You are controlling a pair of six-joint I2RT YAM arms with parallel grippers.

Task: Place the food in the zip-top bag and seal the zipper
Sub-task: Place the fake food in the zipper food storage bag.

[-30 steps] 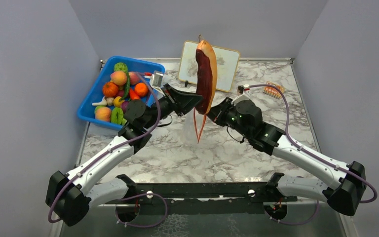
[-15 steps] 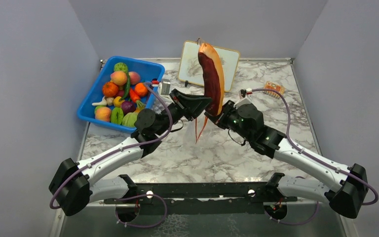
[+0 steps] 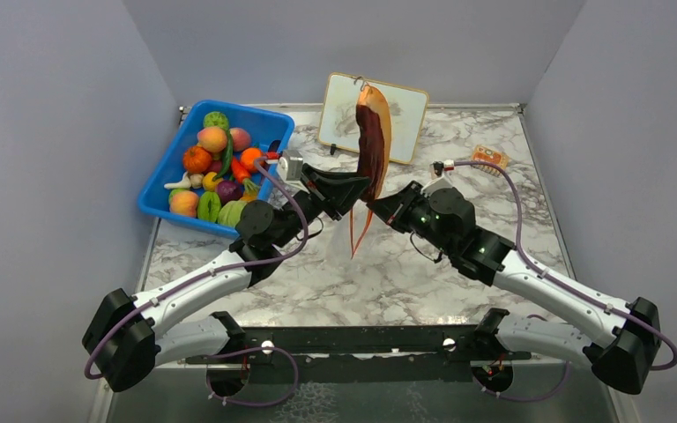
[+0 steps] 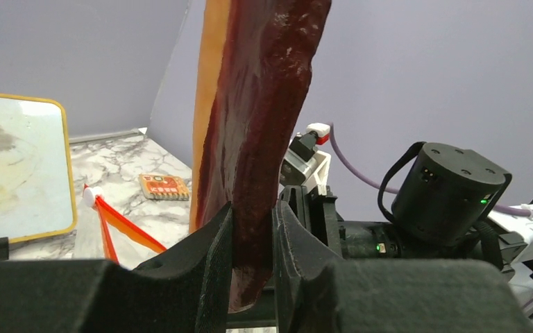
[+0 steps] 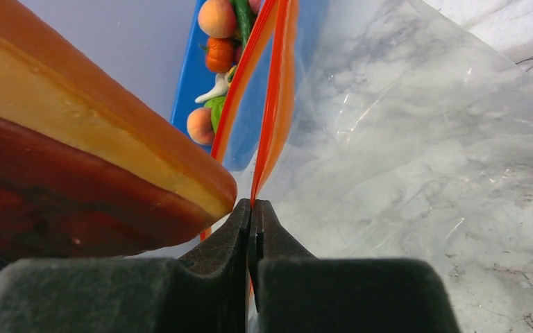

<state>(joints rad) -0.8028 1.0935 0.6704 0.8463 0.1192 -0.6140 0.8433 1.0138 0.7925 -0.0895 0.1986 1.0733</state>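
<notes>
My left gripper (image 3: 359, 183) is shut on the lower end of the reddish-brown meat slice (image 3: 372, 141), which stands upright above it. In the left wrist view the slice (image 4: 257, 118) rises between my closed pads (image 4: 216, 257). My right gripper (image 3: 379, 204) is shut on the orange-red zipper strip (image 3: 356, 231) of the clear zip-top bag (image 3: 339, 236), which hangs down to the table. In the right wrist view the zipper (image 5: 271, 90) runs up from my gripper (image 5: 253, 208), the clear bag (image 5: 402, 139) spreads to the right, and the meat slice (image 5: 76, 159) is at left. The two grippers are close together.
A blue bin (image 3: 176, 163) at the back left holds the small toy fruits and vegetables (image 3: 212, 167). A white board with a yellow rim (image 3: 405, 110) leans at the back wall. A small orange packet (image 3: 491, 159) lies at the back right.
The meat slice has tipped from leaning left to nearly upright and shifted slightly left. The left arm has moved a little nearer. The right gripper still holds the zipper.
</notes>
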